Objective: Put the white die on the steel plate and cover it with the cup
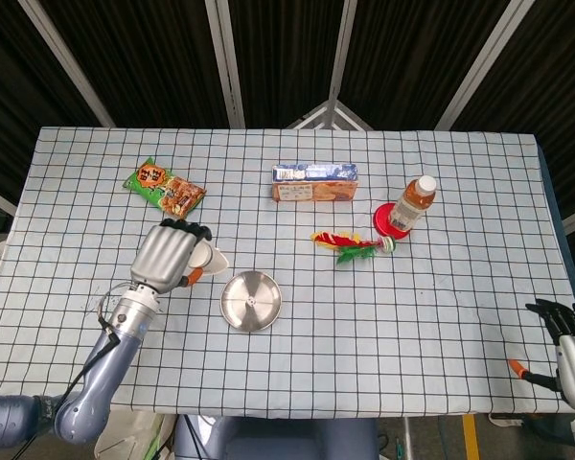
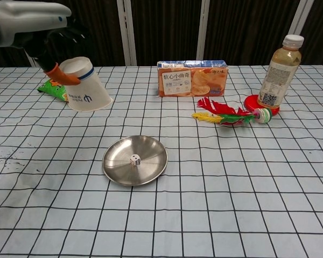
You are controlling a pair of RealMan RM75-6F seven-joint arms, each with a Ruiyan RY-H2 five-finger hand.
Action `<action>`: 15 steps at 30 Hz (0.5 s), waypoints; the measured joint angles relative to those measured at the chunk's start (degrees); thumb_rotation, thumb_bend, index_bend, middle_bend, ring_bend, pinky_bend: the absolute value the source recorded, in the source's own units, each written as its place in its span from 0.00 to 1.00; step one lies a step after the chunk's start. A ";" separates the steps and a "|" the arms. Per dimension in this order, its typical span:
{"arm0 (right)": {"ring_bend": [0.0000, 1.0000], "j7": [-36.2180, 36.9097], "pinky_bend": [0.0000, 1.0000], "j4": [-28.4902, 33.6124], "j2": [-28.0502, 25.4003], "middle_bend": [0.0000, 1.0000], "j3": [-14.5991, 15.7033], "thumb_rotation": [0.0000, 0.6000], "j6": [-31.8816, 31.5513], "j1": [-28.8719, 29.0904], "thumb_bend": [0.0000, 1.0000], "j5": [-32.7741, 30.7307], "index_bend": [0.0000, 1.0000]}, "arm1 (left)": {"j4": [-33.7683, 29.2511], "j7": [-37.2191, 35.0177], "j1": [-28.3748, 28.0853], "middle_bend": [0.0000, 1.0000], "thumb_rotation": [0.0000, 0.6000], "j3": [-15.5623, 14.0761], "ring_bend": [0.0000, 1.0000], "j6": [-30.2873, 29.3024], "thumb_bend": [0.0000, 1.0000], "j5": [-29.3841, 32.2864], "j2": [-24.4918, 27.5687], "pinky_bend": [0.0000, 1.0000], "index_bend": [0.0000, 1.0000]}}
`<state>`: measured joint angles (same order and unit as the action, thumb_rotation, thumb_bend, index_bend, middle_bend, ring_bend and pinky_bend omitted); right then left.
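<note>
Our left hand [image 2: 40, 32] grasps the one white cup [image 2: 86, 85], tilted mouth-down at upper left of the chest view. The single die [image 2: 134, 159] sits mid-frame on the one steel plate [image 2: 151, 148]; covering it likely comes next. Right hand [image 1: 570, 350], lower right, hangs released.

Steel plate [image 2: 148, 152]: brushed metal, shiny, smooth. Die [image 2: 134, 159]: white, matt w/ dark pips. Cup [image 2: 88, 86]: white, looks like paper, matt, blue rim line. Left hand [image 1: 169, 255]: grey smooth shell, satin. Bench [image 2: 247, 183] cover: cloth, matt, black grid on pale ground. Bottle [image 2: 279, 71]: clear glossy plastic, paper label. Cracker box [image 2: 192, 78]: glossy wrap. Snack bag [image 1: 164, 188]: glossy foil/plastic. Shuttlecock [image 2: 226, 114]: feathers, matt.
</note>
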<state>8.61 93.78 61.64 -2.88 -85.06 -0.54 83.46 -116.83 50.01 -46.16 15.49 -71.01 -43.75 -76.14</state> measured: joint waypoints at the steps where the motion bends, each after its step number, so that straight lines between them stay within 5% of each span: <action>1: 0.13 0.17 0.00 0.01 -0.08 0.19 -0.01 1.00 -0.09 -0.05 0.10 0.03 0.22 | -0.37 1.11 -0.86 0.41 1.00 0.15 0.31 -0.08 0.40 1.35 -0.49 0.29 0.35; 15: 0.13 1.18 0.00 -0.45 -0.23 0.19 -0.03 1.00 0.21 -0.04 0.10 -0.06 0.22 | 2.62 8.98 -8.88 0.41 1.00 -0.75 0.31 -1.78 0.41 10.36 -10.89 0.29 0.36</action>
<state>9.79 93.34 61.41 -2.92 -84.85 -0.58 83.40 -114.21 58.99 -55.04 14.74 -72.80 -33.39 -87.03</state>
